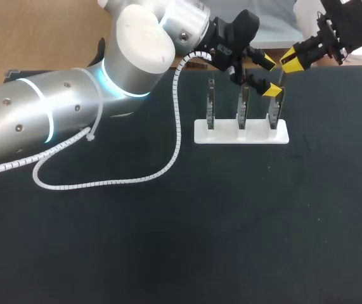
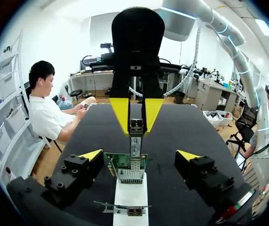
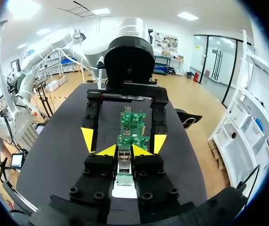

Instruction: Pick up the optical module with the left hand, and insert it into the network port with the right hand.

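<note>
Inserting step in hand: right gripper [image 1: 290,61] pinches the module [image 2: 135,128] just above the card [image 2: 124,162] at the stand's [image 1: 219,135] 3 o'clock end, left gripper [image 1: 270,76] with fingers spread, flanking that card; next likely calls for a straight, aligned push into the port [image 2: 130,175].

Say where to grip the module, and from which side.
Its upper end, pinched across its sides, coming from above: the module stands upright with its lower end toward the card's port, which must stay free. The right hand holds it so.
</note>
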`<action>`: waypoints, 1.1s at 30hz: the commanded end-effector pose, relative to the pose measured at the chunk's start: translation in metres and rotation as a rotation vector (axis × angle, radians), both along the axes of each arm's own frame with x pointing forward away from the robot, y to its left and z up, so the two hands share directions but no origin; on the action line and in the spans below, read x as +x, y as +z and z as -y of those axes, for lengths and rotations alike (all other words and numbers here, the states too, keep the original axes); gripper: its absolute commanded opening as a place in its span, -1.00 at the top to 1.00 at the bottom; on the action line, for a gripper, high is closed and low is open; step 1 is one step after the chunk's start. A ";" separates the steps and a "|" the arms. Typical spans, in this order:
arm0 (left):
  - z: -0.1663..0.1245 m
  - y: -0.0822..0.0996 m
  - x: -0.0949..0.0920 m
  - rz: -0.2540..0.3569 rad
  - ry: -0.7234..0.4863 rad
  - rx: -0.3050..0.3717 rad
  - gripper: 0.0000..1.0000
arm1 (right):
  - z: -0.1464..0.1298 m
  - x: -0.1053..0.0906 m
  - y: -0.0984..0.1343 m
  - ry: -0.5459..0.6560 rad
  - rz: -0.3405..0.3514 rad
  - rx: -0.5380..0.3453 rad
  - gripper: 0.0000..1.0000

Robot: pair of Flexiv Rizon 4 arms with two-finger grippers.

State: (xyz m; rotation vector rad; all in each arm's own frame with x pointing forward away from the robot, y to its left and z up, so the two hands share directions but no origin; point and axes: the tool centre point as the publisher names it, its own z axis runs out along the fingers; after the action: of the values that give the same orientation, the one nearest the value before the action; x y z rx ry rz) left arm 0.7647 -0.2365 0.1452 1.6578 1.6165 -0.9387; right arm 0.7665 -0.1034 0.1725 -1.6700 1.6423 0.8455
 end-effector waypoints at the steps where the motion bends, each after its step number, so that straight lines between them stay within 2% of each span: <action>1: 0.001 0.000 0.002 -0.002 -0.004 0.004 -1.00 | 0.000 0.000 0.000 0.000 -0.001 -0.003 1.00; 32: 0.001 0.000 0.002 -0.002 -0.004 0.004 -1.00 | 0.000 0.000 -0.009 -0.005 -0.014 -0.023 1.00; 33: 0.001 0.000 0.002 -0.002 -0.004 0.004 -1.00 | 0.000 0.001 -0.010 -0.005 -0.014 -0.023 0.90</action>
State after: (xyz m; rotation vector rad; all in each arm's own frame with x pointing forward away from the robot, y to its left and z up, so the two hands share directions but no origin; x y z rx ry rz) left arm 0.7647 -0.2365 0.1452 1.6578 1.6165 -0.9387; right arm 0.7664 -0.1038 0.1635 -1.6789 1.6708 0.8403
